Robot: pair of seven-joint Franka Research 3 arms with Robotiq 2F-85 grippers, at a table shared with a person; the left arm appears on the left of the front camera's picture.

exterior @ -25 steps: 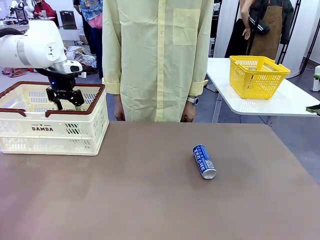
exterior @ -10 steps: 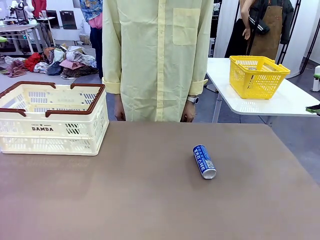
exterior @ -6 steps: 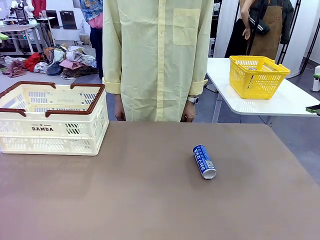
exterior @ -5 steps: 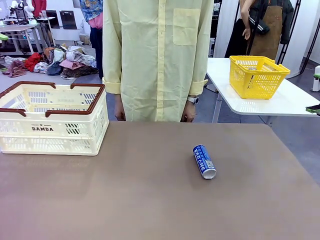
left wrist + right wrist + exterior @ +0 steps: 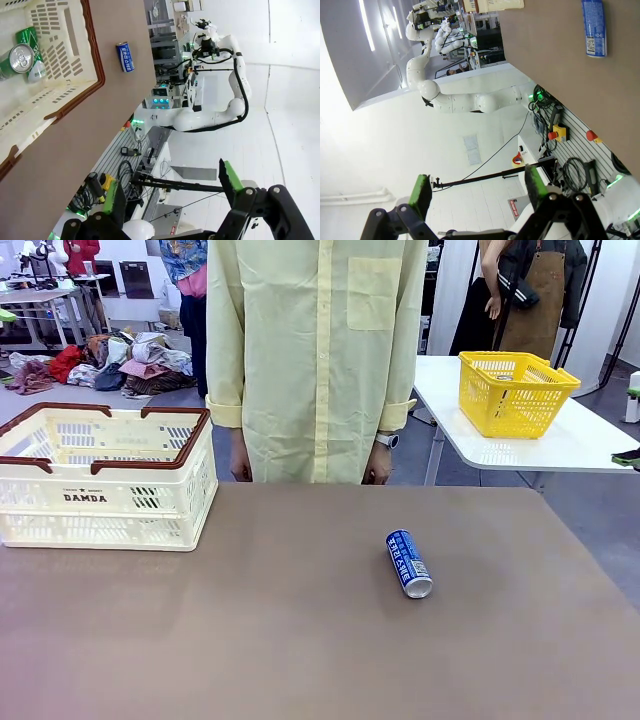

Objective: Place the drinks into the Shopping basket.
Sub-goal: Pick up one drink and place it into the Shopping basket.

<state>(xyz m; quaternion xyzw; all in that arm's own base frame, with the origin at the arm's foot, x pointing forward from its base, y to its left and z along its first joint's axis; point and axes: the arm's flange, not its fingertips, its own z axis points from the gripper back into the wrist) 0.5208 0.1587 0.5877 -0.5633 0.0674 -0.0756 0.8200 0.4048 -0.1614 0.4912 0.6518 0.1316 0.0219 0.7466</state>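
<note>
Since the left arm has withdrawn from the Shopping basket (image 5: 150, 466) at the worktop's (image 5: 300, 650) 10 o'clock, green can (image 5: 22, 50) lies inside | blue can (image 5: 409, 563) on its side at 2 o'clock, likely next | left fingers (image 5: 227, 175), right fingers (image 5: 532, 181) spread apart, empty.

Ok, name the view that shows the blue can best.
Front view: the blue can lies whole, silver top toward the camera. Right wrist view cuts the can at the frame edge; left wrist view shows it small.
</note>
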